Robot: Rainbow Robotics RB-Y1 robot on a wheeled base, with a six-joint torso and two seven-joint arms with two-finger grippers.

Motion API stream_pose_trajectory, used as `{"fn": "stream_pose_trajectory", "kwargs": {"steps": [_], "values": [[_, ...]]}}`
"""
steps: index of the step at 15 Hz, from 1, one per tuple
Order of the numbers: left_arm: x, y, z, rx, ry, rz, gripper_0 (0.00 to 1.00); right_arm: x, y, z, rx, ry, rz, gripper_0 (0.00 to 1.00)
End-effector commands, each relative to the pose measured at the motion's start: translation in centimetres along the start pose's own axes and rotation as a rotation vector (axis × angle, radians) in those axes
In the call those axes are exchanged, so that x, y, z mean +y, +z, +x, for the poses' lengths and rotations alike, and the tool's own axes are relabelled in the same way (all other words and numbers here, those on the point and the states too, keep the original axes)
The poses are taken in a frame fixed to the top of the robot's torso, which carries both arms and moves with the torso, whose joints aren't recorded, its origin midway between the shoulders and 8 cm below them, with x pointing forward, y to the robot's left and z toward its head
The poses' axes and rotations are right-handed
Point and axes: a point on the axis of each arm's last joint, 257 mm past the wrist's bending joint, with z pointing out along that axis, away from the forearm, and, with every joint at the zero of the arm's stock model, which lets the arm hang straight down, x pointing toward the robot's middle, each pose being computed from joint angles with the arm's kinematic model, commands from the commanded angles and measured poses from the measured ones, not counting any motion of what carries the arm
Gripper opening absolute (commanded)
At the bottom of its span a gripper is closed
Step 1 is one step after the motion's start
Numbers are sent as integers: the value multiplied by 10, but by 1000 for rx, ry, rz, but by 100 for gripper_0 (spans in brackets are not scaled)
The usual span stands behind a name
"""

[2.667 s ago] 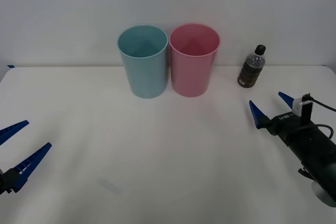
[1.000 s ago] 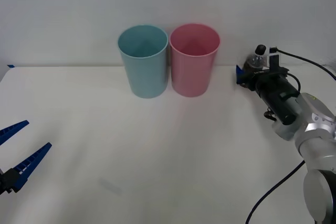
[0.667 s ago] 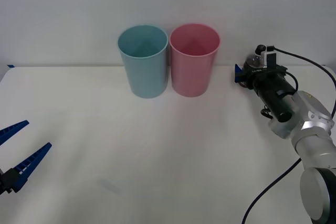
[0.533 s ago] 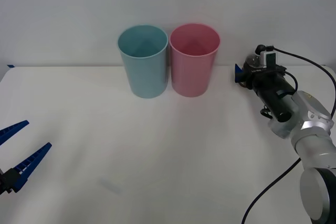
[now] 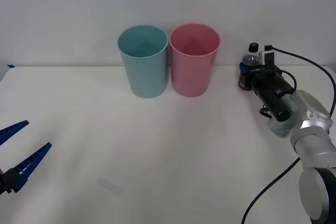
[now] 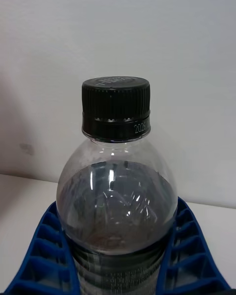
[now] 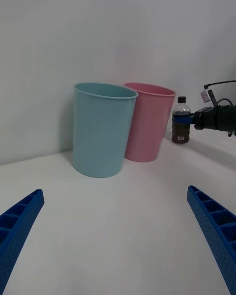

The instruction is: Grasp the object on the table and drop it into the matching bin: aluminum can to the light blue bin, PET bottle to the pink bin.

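The left gripper is raised well above the table at the near left edge, its blue fingers spread wide with nothing between them.

Farther back on the right, the right gripper reaches toward the far edge and clamps the bottle — the ribbed blue fingers press against both sides of its body, below the shoulder. The bottle stands upright on the table at the far right, black cap up, dark liquid filling it to the shoulder.

To its left, well apart, stands the pink bin, and just beside that — rims nearly touching — the blue bin, both upright near the far edge.
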Motion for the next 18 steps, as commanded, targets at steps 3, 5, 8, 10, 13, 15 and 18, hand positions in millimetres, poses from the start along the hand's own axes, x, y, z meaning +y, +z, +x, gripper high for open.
{"fn": "stream_pose_trajectory", "kwargs": {"steps": [3, 5, 8, 10, 13, 15, 18], "values": [[0, 0, 0, 0, 0, 0, 100, 5, 0, -5, -15, 2, -19, 0], [0, 0, 0, 0, 0, 0, 100, 5, -1, -9, -27, -3, -24, 0], [0, 0, 0, 0, 0, 0, 100, 1, -8, -18, -62, -18, -21, 0], [0, 0, 0, 0, 0, 0, 100, -1, -15, -27, -93, -31, -22, 0], [0, 0, 0, 0, 0, 0, 100, -3, -28, -42, -139, -20, -27, 0], [0, 0, 0, 0, 0, 0, 100, -2, -41, -53, -170, -11, -37, 0], [0, 0, 0, 0, 0, 0, 100, -5, -63, -71, -214, 2, -47, 0]]}}
